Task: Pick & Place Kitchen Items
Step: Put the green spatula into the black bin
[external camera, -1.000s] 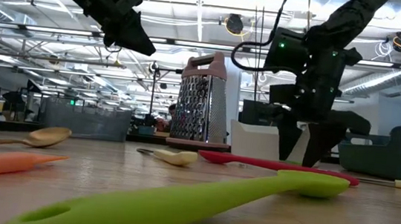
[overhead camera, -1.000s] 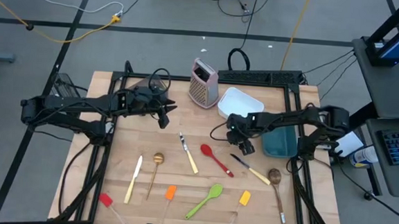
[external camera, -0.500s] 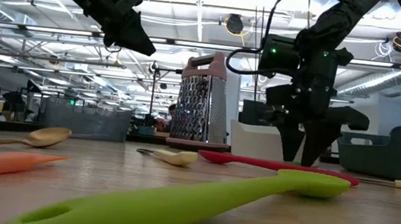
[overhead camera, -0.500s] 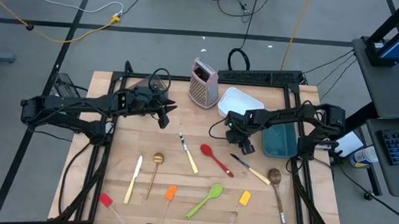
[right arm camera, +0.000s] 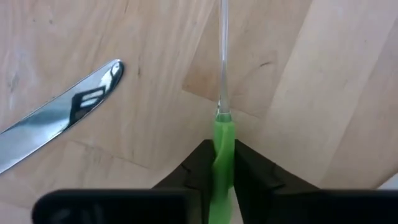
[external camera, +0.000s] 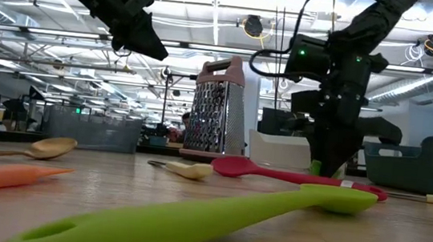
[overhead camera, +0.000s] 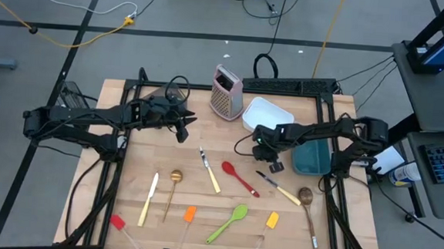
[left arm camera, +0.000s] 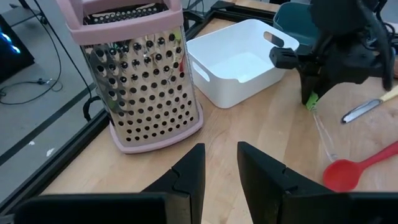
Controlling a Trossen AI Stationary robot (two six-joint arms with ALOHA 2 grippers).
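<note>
My right gripper (overhead camera: 272,163) stands fingers-down on the table in front of the white container, shut on a green mini spatula (right arm camera: 222,134) with a clear handle. My left gripper (overhead camera: 183,134) hovers open above the table's far left, near the grater (overhead camera: 227,92), with nothing between its fingers. Flat on the wooden table lie a red spoon (overhead camera: 239,177), two cream-handled knives (overhead camera: 210,170) (overhead camera: 278,188), a wooden spoon (overhead camera: 308,207), a gold spoon (overhead camera: 173,187), a green spoon (overhead camera: 229,223) and orange (overhead camera: 189,215), yellow (overhead camera: 272,220) and red (overhead camera: 119,225) mini spatulas. My right gripper pinches the spatula's green head (right arm camera: 223,142) between its two fingers. The fingers come from above, pointing down. The clear handle (right arm camera: 222,56) runs away from the fingers and lies on the table; the green head (external camera: 316,168) is at table height.
A white container (overhead camera: 267,116) and a teal container (overhead camera: 313,155) stand just behind and right of my right gripper. A knife blade (right arm camera: 56,118) lies close beside the spatula. A third cream-handled knife (overhead camera: 149,199) lies at the near left.
My right gripper has shut its wide-open fingers on the green spatula's head, staying at about the same spot on the table.
</note>
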